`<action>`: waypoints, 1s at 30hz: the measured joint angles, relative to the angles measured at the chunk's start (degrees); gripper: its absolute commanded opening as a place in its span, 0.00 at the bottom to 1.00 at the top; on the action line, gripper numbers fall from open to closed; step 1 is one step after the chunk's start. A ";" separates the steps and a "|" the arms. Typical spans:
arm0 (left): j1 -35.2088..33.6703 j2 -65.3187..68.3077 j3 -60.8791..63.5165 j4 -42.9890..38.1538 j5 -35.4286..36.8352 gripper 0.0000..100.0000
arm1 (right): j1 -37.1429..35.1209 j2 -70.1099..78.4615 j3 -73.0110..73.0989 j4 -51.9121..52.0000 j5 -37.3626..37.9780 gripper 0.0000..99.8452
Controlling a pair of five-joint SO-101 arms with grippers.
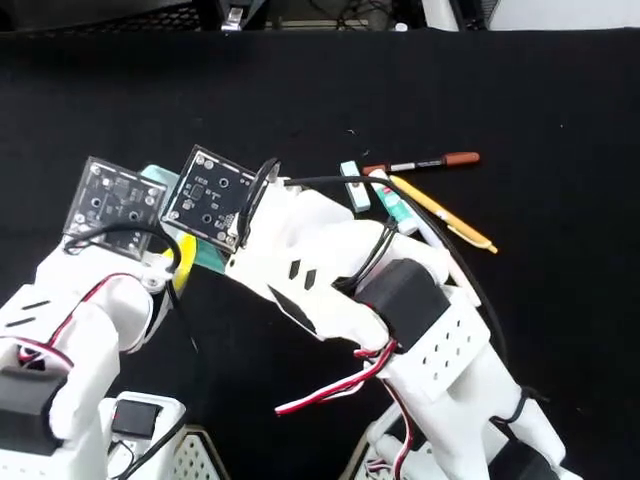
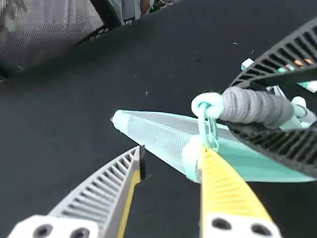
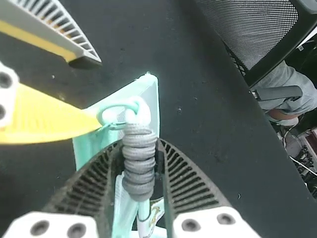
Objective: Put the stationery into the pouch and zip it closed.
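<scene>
You have 1 mint pouch [image 2: 163, 134], seen against the black cloth [image 1: 540, 100] and held by its cord. In the high view it sits at about 9 o'clock from the middle of the table, mostly under the 2 wrists. Its zip carries 1 mint ring [image 2: 199, 107], and 1 grey braided cord [image 3: 138, 163] is tied through this ring.

Your right gripper [image 3: 138, 146] has its 2 black fingers pressed together on the cord, near the ring end. Your left gripper [image 2: 171, 151] is spread. Its yellow finger [image 2: 223, 188] touches the pouch edge just beside the ring, and its grey finger [image 2: 109, 188] stands apart from the pouch over bare cloth. Whether the pouch lies flat or is lifted, you cannot tell.

Under the cord, between the black fingers, a white patch [image 3: 154, 214] carries a small print, too blurred to read.

Outside the pouch, at about 2 o'clock from the middle of the table, you can count 5 loose pieces close together:
- 1 pen with a brown cap [image 1: 430, 161]
- 1 yellow pen [image 1: 445, 215]
- 1 long pale pen
- 2 short mint-and-white pieces [image 1: 355, 188]

The right arm [image 1: 400, 300] leaves the near ends of the yellow and brown-capped pens clear.

The cloth runs to the far edge of the table at 12 o'clock. In the right wrist view, 1 mesh chair back [image 3: 247, 34] stands beyond the cloth.
</scene>
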 measured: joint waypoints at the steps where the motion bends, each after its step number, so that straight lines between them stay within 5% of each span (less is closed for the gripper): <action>1: 0.00 0.00 0.00 0.00 -0.35 0.13 | 0.00 0.00 0.00 0.00 0.00 0.01; 3: 0.00 -0.09 0.00 0.00 -0.70 0.02 | -0.09 0.00 0.00 0.00 0.00 0.01; 30: 0.00 0.18 -5.80 -2.99 5.01 0.07 | 7.12 -8.00 -2.02 2.73 0.00 0.01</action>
